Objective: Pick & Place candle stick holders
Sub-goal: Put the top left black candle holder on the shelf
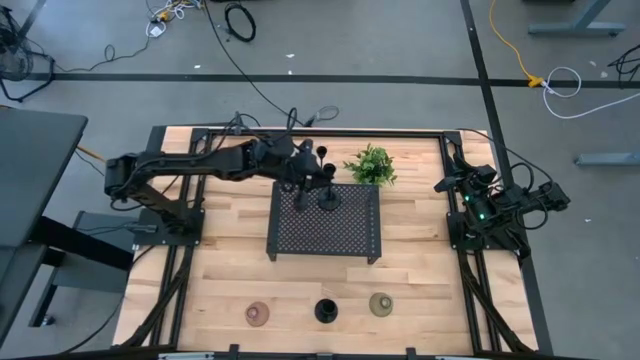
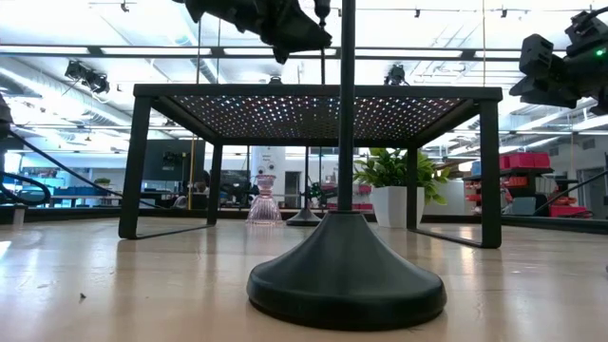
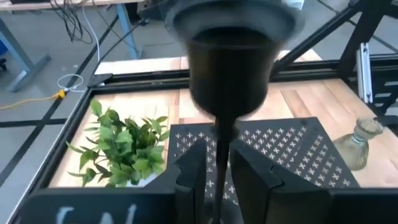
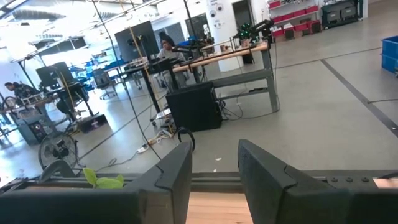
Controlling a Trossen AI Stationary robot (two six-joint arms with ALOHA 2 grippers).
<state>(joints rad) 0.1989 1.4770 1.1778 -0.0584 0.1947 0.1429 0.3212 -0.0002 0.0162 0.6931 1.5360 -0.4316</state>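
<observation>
Right up front on the near edge of the table stands a black stemmed holder, broad round base planted, stem rising straight up. It sits between a pinkish squat holder and an olive-green one, three in a row, none of them touched yet.

Now look further back: the left gripper hangs over the middle of the black perforated tray's back edge, and between its fingers runs the stem of another black holder, cup on top, stem vertical. The fingers are slightly parted with a sliver of gap either side of the stem, so I'd call that a loosened grip, not a pinch. A second black holder stands upright on the table behind the tray, near the leafy plant.

That's the relation that matters: the stem is upright and dead centre between the jaws, so backing away cleanly looks like it means pulling straight back or up along the stem, not sideways, or the holder tips.

Over on the right edge, the right gripper waits, fingers spread with nothing between them, well apart from everything. For the front row, neither arm is close; the olive one lies toward the right arm's side.
</observation>
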